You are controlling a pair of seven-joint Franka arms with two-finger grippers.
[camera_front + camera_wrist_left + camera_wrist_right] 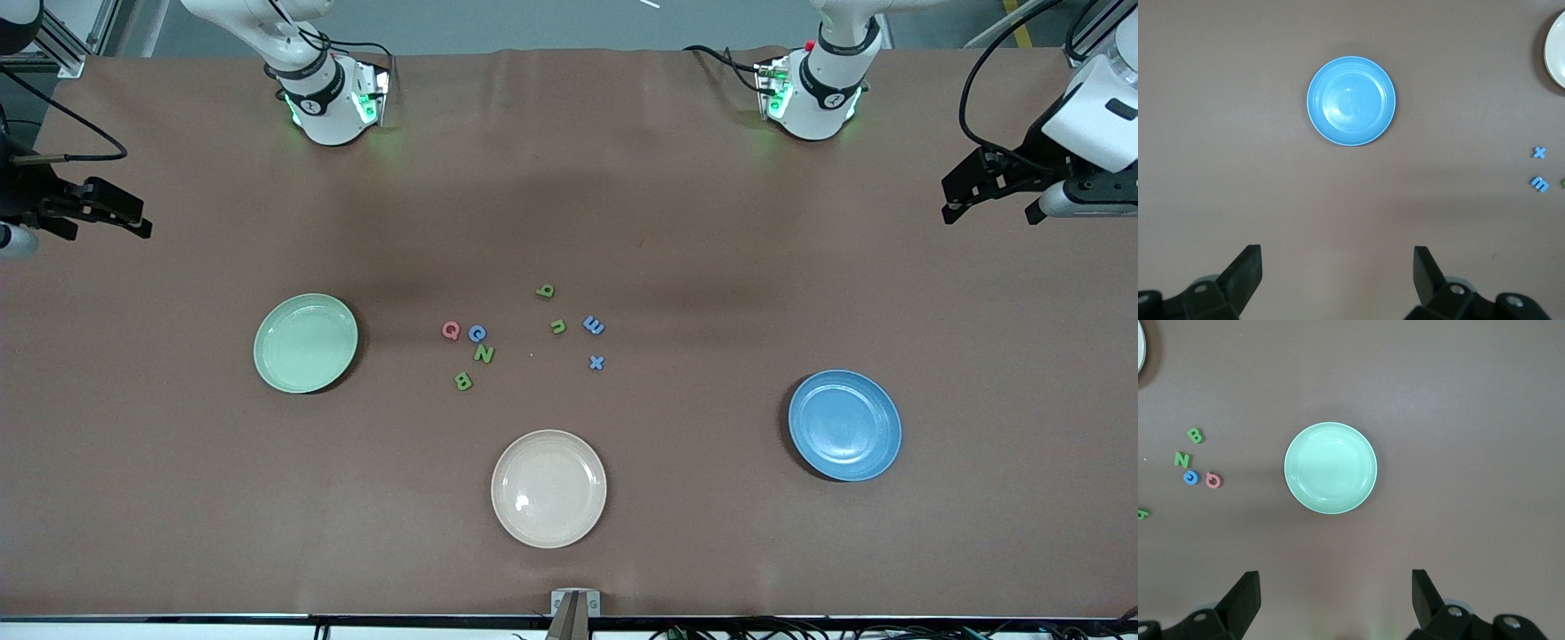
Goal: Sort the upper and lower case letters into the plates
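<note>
the capitals lie beside the green plate, toward the right arm's end; both the right gripper and left gripper hang released, and the right is probably nearer.

Legible characters are the toy letters on the surface: pink Q, blue G, green N, green B, green q, green n, blue m, blue x.

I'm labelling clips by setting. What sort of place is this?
Most likely a robotics lab workbench: two arms bolted at the edge of a brown-covered table, loose cables along its edges, and staged props, toy letters among three plates.
</note>
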